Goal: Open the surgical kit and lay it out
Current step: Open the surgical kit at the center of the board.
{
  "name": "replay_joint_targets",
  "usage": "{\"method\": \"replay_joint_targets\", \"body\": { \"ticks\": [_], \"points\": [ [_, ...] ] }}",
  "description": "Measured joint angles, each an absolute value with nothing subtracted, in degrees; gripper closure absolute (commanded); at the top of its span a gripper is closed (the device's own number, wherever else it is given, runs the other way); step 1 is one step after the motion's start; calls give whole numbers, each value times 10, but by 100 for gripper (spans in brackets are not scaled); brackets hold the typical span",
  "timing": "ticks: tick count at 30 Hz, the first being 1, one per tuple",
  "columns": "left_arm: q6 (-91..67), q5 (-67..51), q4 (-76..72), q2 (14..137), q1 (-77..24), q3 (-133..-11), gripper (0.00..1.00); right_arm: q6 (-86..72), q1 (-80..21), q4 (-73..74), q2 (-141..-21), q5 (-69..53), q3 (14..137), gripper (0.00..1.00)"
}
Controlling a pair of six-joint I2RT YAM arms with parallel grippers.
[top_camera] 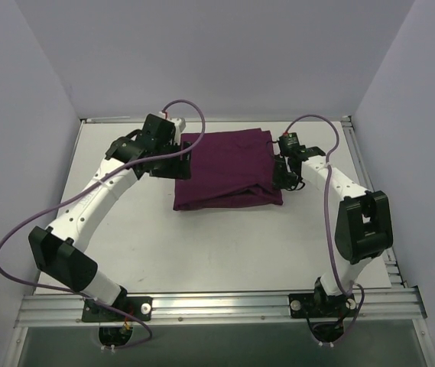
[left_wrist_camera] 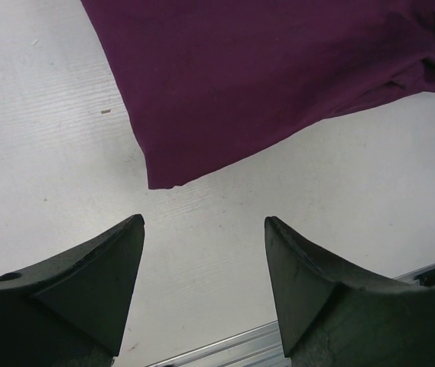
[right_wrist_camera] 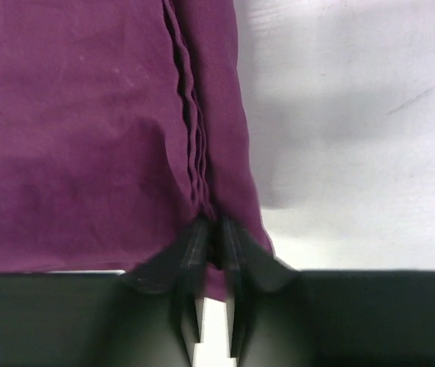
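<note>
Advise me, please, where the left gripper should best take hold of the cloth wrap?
Probably the pointed corner of the cloth wrap facing the open left gripper, approached low from the bare table side. It juts out flat and free, while the right gripper pinches the layered folds on the opposite edge.

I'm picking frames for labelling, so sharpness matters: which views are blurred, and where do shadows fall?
Top external: evenly lit and sharp, cloth crisp. Left wrist: cloth corner and table grain sharp, left claw slightly soft. Right wrist: right claw blurred at the bottom, cloth folds clearer, soft shadow on the table beside the cloth.
</note>
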State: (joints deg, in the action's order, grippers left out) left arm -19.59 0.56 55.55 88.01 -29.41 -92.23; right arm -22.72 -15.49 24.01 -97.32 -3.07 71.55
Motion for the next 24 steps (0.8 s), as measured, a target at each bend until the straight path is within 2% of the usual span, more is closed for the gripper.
{"method": "replay_joint_targets", "body": {
  "ticks": [1,8,12,17,24],
  "points": [
    [-194,6,555,883,-297,-926,28,-227,-155,241,-974,-31,715,100],
    [-184,5,524,904,-358,-947,19,-237,-154,266,-972,-61,746,100],
    [-173,1,447,906,-410,-935,9,-269,-154,273,-950,-110,780,100],
    [-157,8,337,930,-471,-911,4,-328,-148,263,-896,-178,781,100],
    [-116,65,254,992,-513,-888,3,-407,-131,234,-880,-245,772,100]
  ]
}}
